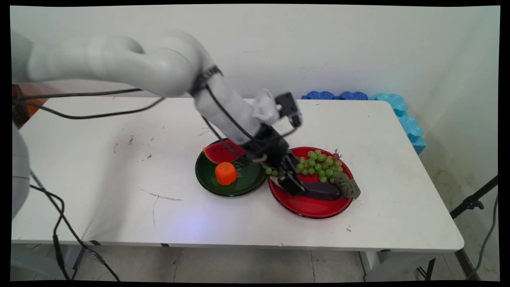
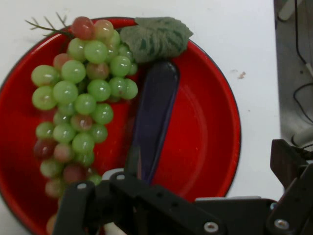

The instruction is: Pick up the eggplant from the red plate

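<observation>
My gripper (image 1: 293, 185) is low over the left part of a red plate (image 1: 310, 209), and its fingers stand open. A dark purple eggplant (image 1: 324, 191) lies flat on the plate, its near end between the fingers (image 2: 73, 205) and partly hidden under the linkage. In the hand view the gripper (image 2: 183, 196) fills the bottom, and the eggplant (image 2: 154, 117) runs away from it across the red plate (image 2: 205, 137). A bunch of green grapes (image 1: 320, 165) lies beside the eggplant, and its leaf (image 1: 347, 185) rests at the eggplant's far end. The hand view shows the grapes (image 2: 80, 107) to the left and the leaf (image 2: 154, 38) at the top.
A dark green plate (image 1: 207, 179) touches the red one on its left and holds a watermelon slice (image 1: 219, 152) and an orange mandarin. Blue foam pieces (image 1: 398, 107) line the table's back right corner. A black stand leg (image 1: 472, 201) rises off the right edge.
</observation>
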{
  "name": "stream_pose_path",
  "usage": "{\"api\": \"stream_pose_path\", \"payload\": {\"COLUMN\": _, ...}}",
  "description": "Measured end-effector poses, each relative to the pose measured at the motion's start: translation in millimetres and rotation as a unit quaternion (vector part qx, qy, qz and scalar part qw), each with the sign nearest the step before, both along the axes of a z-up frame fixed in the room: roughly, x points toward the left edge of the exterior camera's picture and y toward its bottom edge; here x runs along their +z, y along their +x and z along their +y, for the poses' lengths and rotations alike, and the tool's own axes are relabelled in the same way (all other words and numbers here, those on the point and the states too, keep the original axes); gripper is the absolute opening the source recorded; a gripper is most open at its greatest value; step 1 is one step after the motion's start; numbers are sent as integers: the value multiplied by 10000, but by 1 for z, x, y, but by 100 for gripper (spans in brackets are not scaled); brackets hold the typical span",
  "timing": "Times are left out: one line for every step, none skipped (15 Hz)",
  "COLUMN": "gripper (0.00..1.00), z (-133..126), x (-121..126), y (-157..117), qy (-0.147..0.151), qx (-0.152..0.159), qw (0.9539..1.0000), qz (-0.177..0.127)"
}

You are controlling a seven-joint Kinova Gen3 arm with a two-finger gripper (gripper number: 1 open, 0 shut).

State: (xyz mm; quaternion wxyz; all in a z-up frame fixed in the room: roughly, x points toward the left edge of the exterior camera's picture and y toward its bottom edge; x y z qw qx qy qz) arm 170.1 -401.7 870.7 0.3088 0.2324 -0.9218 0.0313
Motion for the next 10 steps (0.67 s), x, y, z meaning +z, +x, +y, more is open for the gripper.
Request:
{"api": "stream_pose_path", "payload": {"gripper": 100, "z": -5, "x": -9, "y": -8, "qy": 17, "qx": -56, "qw": 10000, "qz": -33}}
{"api": "stream_pose_path", "payload": {"gripper": 100, "z": -9, "x": -17, "y": -15, "qy": 31, "qx": -104, "qw": 9999, "qz": -60}}
{"api": "stream_pose_path", "payload": {"gripper": 100, "z": -14, "x": -25, "y": -22, "qy": 42, "qx": -157, "qw": 9998, "qz": -88}}
{"api": "stream_pose_path", "payload": {"gripper": 100, "z": -18, "x": -32, "y": -27, "qy": 53, "qx": -195, "qw": 9997, "qz": -113}}
{"api": "stream_pose_path", "payload": {"gripper": 100, "z": -20, "x": -36, "y": -31, "qy": 61, "qx": -221, "qw": 9997, "qz": -128}}
{"api": "stream_pose_path", "payload": {"gripper": 100, "z": -23, "x": -41, "y": -35, "qy": 70, "qx": -252, "qw": 9995, "qz": -150}}
{"api": "stream_pose_path", "payload": {"gripper": 100, "z": -25, "x": -45, "y": -38, "qy": 76, "qx": -270, "qw": 9995, "qz": -164}}
{"api": "stream_pose_path", "payload": {"gripper": 100, "z": -29, "x": -50, "y": -41, "qy": 87, "qx": -295, "qw": 9994, "qz": -187}}
{"api": "stream_pose_path", "payload": {"gripper": 100, "z": -32, "x": -55, "y": -45, "qy": 101, "qx": -324, "qw": 9992, "qz": -209}}
{"api": "stream_pose_path", "payload": {"gripper": 100, "z": -35, "x": -60, "y": -48, "qy": 118, "qx": -349, "qw": 9991, "qz": -223}}
